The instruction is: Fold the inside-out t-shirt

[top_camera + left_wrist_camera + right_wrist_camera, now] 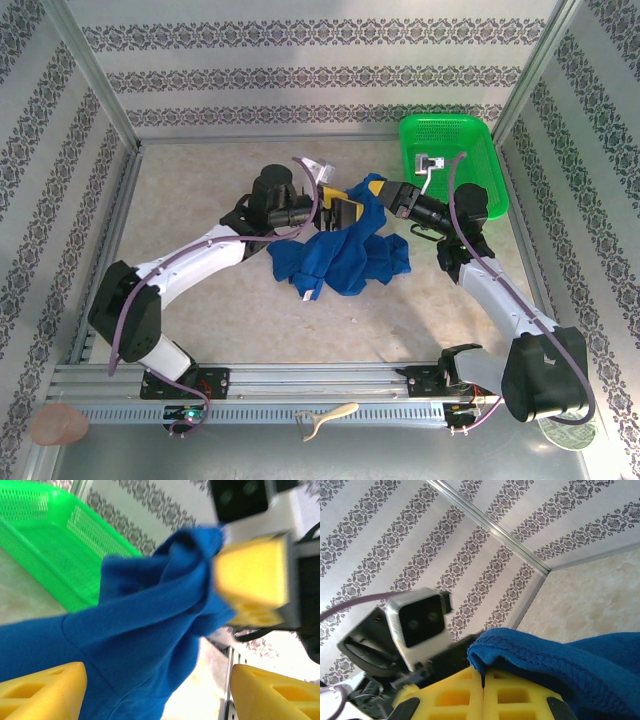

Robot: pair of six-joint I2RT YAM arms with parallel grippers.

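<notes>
Blue t-shirt (345, 255) was pinched by the right gripper (483, 674), the left gripper (157, 682) spread wide; straightening was judged underway, a new left hold needed.

White arm shells (195, 260), black joints (125, 310), purple cables (452, 195), blocky yellow fingers (45, 692) with square recesses

From my left wrist, my right gripper (235, 580) is just a yellow blur. The shirt (125, 630) runs off the bottom edge, the basket (45, 540) off the left. From above, can't tell sleeve from hem in that bunch.
</notes>
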